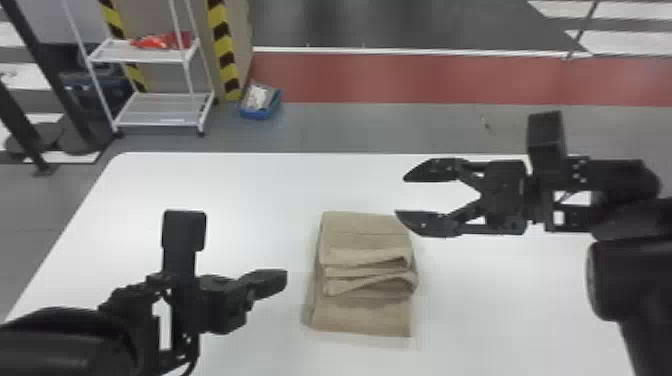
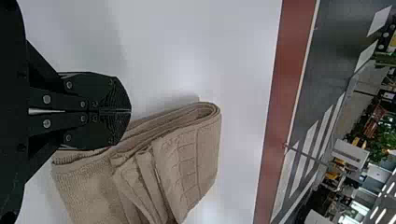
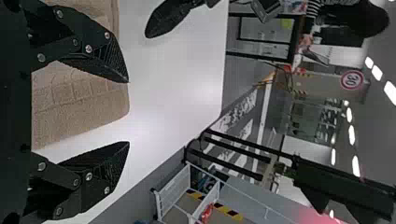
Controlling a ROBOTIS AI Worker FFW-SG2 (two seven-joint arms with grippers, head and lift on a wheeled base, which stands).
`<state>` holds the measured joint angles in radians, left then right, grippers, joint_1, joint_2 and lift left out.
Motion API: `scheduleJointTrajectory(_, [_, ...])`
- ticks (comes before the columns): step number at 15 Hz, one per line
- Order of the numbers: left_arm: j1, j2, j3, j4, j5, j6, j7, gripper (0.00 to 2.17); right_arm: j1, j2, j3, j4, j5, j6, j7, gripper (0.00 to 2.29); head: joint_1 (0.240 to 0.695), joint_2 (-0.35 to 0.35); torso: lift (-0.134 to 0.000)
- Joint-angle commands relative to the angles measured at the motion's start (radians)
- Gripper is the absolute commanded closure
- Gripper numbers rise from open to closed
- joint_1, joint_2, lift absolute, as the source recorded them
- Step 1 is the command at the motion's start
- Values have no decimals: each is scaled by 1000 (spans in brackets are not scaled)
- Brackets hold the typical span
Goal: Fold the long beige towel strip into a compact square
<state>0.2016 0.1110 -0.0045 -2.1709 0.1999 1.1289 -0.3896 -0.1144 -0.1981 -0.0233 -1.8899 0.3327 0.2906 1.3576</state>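
Note:
The beige towel (image 1: 367, 315) lies folded in stacked layers on the white table, with two loose folds bulging across its middle. My left gripper (image 1: 286, 281) is left of the towel, apart from it; in the left wrist view this gripper (image 2: 130, 111) has its fingertips pressed together beside the towel (image 2: 187, 158), nothing between them. At the towel's upper right, my right gripper (image 1: 400, 196) has its fingers spread, the nearer one by the towel's back right corner. In the right wrist view the right gripper (image 3: 129, 112) is parted, with the towel (image 3: 79, 93) beyond it.
The white table (image 1: 210, 185) extends around the towel on all sides. Past its back edge stand a white wire rack (image 1: 160, 107) and a blue bin (image 1: 261, 102) on the floor.

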Motion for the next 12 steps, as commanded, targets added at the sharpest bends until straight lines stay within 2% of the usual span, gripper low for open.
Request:
scheduleJointTrajectory(1, [-16,-5,15,6,-4,27,0,1919,-5,-33,117,-1,120,-30,9,491,695,8,-124])
scheduleJointTrajectory(2, [-24,-5,20,14,-7,36,0,1919,-5,-50,164,-14,149,-30,9,491,695,26,-124])
scheduleJointTrajectory(3, [-31,-5,29,36,-7,36,1,1919,-7,-63,207,-24,207,-24,9,491,695,39,-124])
scheduleJointTrajectory(4, [-39,-4,40,43,-4,36,1,1919,-5,-72,224,-34,235,-21,9,495,695,52,-124])
scheduleJointTrajectory(6, [-54,-2,52,63,-4,36,6,1919,-14,-95,253,-37,249,0,9,491,695,83,-124])
scheduleJointTrajectory(11, [-64,6,57,75,4,36,5,1919,-5,-101,330,-15,276,46,9,495,695,110,-124])
scheduleJointTrajectory(12, [-67,7,61,85,7,36,3,1919,2,-101,355,-5,316,46,9,495,695,114,-124])
